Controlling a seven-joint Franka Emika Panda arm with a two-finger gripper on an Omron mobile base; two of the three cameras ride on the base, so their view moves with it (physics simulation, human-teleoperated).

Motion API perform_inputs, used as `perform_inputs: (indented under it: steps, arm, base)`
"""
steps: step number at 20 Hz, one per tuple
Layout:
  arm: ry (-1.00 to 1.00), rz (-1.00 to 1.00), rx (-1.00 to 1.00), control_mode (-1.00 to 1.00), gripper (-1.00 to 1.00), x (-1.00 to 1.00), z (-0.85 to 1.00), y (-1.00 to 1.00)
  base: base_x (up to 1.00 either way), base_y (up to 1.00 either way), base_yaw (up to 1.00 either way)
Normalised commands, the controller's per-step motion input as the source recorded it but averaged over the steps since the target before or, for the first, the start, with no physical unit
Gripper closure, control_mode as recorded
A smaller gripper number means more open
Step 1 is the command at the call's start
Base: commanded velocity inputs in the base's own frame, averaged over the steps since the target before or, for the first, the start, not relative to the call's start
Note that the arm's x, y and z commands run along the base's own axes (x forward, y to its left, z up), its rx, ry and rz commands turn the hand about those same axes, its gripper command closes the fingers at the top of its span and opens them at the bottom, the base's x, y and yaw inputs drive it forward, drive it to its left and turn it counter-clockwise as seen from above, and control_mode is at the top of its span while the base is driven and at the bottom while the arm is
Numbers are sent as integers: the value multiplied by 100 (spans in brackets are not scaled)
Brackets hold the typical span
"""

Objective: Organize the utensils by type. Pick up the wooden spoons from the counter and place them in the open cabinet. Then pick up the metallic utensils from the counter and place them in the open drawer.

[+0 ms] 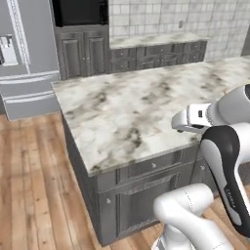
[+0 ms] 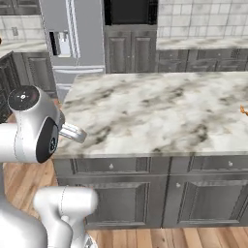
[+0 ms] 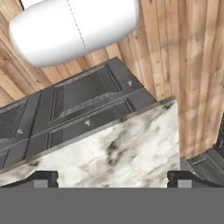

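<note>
The counter [image 1: 127, 102] [image 2: 160, 111] is a white marbled island top over dark grey panelled fronts. My gripper [image 3: 112, 177] hangs over the counter's [image 3: 113, 153] near corner, open, its two dark fingertips [image 3: 41, 177] wide apart with nothing between them. Its white hand [image 1: 188, 119] [image 2: 72, 131] sits just above the front edge of the top. A small orange-brown bit, probably a wooden spoon [image 2: 243, 111], pokes in at the counter's right edge. The open cabinet and the open drawer are out of view.
A steel fridge [image 1: 24, 58] [image 2: 72, 38] stands at the back left, beside tall dark cabinets [image 1: 83, 51]. A second counter with drawers [image 1: 156, 49] runs along the tiled back wall. Wooden floor [image 1: 34, 185] surrounds the island. My own arm links [image 1: 224, 171] crowd the near side.
</note>
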Motion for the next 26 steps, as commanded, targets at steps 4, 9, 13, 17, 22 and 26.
perform_inputs:
  steps: [4,9,13,17,22,26]
  arm:
    - [0,0,0,100,-100,0,0,0]
    - [0,0,0,100,-100,0,0,0]
    - [0,0,0,100,-100,0,0,0]
    - [0,0,0,100,-100,0,0,0]
    - [0,0,0,100,-100,0,0,0]
    - [0,0,0,100,-100,0,0,0]
  base:
    - [66,-80,-5]
    - [61,-78,-4]
    - [58,-74,-3]
    - [64,-69,-2]
    - [57,-77,0]
    - [52,-67,-1]
